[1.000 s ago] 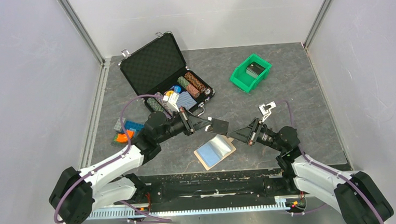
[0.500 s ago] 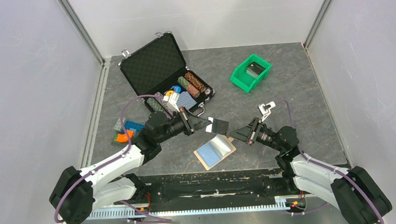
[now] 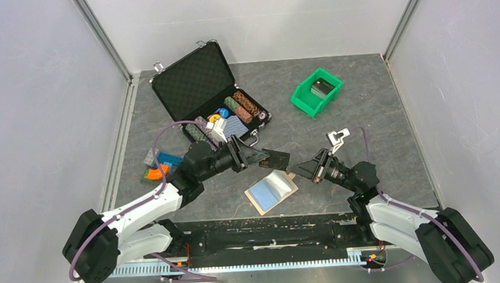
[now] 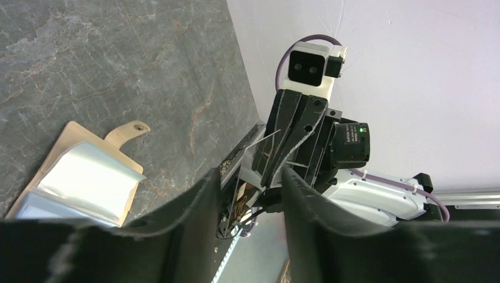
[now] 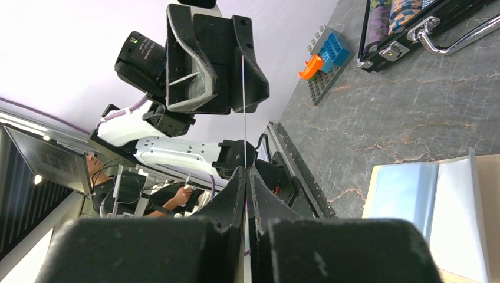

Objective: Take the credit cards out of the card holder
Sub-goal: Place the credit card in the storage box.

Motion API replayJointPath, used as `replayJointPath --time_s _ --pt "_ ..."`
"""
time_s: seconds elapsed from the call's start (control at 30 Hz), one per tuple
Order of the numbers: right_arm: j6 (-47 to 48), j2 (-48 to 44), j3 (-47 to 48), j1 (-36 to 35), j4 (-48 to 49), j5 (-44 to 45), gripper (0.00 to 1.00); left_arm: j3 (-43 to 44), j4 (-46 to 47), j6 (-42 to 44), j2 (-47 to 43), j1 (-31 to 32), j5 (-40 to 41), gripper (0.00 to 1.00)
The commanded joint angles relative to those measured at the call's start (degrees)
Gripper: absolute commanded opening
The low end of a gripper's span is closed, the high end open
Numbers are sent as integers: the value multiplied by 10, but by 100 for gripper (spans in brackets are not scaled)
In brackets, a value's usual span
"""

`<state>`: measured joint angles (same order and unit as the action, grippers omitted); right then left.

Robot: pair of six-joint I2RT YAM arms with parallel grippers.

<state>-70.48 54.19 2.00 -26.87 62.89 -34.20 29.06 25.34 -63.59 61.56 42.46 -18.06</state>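
Handover point, mid-air, above the near middle of the table.

- Right gripper: fingers pressed together on the near-right edge of one dark credit card. In the right wrist view the card showed only as a thin line rising out of the pinch.
- Left gripper: fingers apart, straddling the far-left end of the same card. The card's line ran close along one finger's inner face; contact could not be confirmed.
- Card holder: lay spread open and flat on the table, just nearer than the two grippers and between the arms, tab pointing far-right. Pale blue-grey inner faces were up. Whether more cards sat in its pockets could not be told.

Key relation: the card's long axis ran along the line joining the two grippers, far-left to near-right, both tools facing each other end-on. The card was clear of the holder, off to its far side.

Judgement: this card counted as extracted. The right arm alone carried it, so the next move looked like the left drawing straight back along that axis. A sideways pull could twist the card in the pinch.
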Motion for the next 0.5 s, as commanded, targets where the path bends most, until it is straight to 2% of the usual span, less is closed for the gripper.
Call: replayJointPath --time_s 0.0,0.27,0.37,0.47 --pt "4 -6 1 1 28 8 0 1 -30 13 -17 0 2 56" --pt "18 -13 20 24 -14 9 0 33 -162 86 -47 0 9 84" --pt "36 -16 44 44 -63 7 0 55 -230 130 -56 0 19 99" --pt "68 -17 80 65 -128 8 0 81 -301 179 -65 0 38 100"
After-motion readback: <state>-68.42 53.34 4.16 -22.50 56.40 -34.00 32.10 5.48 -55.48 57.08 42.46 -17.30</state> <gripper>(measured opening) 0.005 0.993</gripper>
